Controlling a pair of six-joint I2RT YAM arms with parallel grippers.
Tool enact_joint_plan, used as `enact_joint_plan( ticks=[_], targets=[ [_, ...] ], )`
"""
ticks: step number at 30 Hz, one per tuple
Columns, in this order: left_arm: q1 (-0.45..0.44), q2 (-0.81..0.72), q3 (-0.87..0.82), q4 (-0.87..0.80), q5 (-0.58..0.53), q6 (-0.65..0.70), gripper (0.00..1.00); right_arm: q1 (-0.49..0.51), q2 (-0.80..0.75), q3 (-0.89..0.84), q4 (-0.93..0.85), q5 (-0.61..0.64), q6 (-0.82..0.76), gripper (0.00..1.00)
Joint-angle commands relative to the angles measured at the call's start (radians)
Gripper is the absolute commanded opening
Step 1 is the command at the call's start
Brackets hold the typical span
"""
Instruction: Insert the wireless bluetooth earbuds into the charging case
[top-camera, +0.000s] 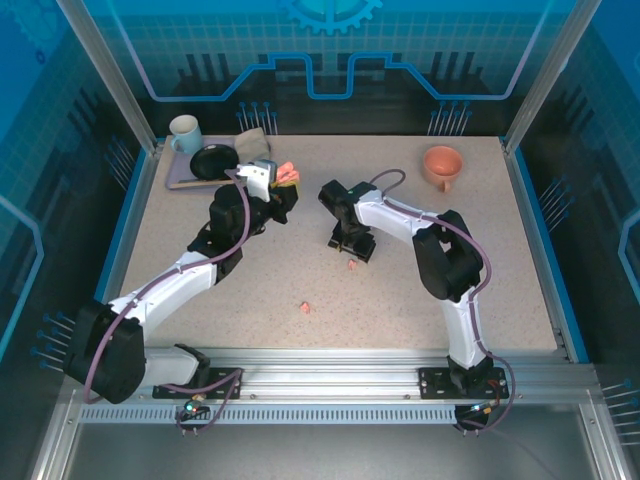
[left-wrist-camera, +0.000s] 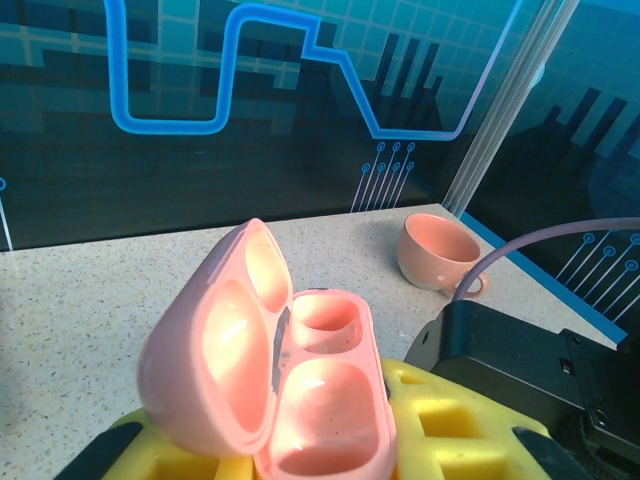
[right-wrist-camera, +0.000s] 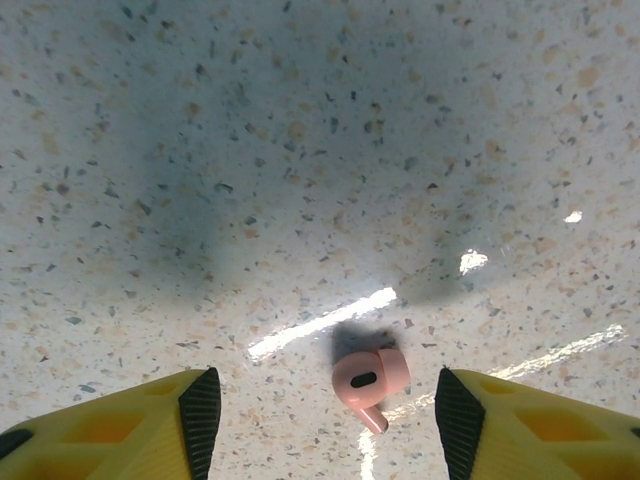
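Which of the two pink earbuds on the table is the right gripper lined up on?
The pink earbud lying between the right gripper's open fingers. The other earbud lies alone on the table, away from those fingers.

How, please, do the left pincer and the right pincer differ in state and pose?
The left pincer is shut on the open pink charging case; the right pincer is open and empty. The left points across the table; the right points down, straddling a pink earbud. Both have yellow fingers.
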Motion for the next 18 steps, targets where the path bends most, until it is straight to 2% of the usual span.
enact_joint_plan(
  ticks=[1, 18],
  targets=[
    [0.016, -0.027, 0.0, 0.026, 0.021, -0.014, 0.0, 0.012, 0.002, -0.016, -0.015, -0.019, 0.017, 0.61],
    [0.021, -0.014, 0.004, 0.023, 0.028, -0.011, 0.0, -0.003, 0.021, -0.1, 0.049, -0.047, 0.017, 0.57]
  ],
)
